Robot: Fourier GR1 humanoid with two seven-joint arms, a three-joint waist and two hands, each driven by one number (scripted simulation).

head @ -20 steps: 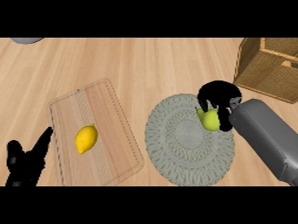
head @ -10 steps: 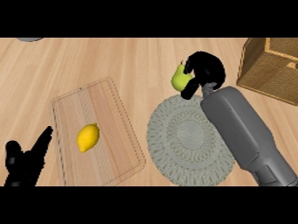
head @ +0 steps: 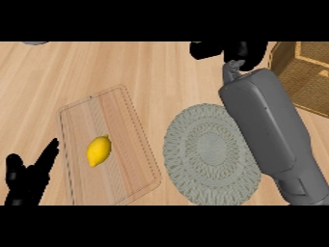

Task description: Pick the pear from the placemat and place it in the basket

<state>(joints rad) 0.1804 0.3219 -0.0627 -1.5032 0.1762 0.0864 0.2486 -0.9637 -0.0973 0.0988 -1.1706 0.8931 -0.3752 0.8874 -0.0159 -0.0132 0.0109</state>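
My right hand (head: 227,50) is at the top edge of the head view, just left of the wicker basket (head: 316,72), with its fingers curled. The pear does not show now; the curled hand hides it. Below the hand my grey forearm (head: 263,125) runs across the right side of the round grey placemat (head: 206,154), which has nothing on it. At the lower left my left hand (head: 28,178) rests open with its fingers up.
A wooden cutting board (head: 124,120) lies left of the placemat with a yellow lemon (head: 98,150) on it. Part of a grey object (head: 33,43) shows at the top left edge. The basket's rim stands tall at the right.
My right hand lifted the pear off the placemat and carried it away from me, toward the top of the view beside the basket. The pear is now hidden. The left hand stayed still.
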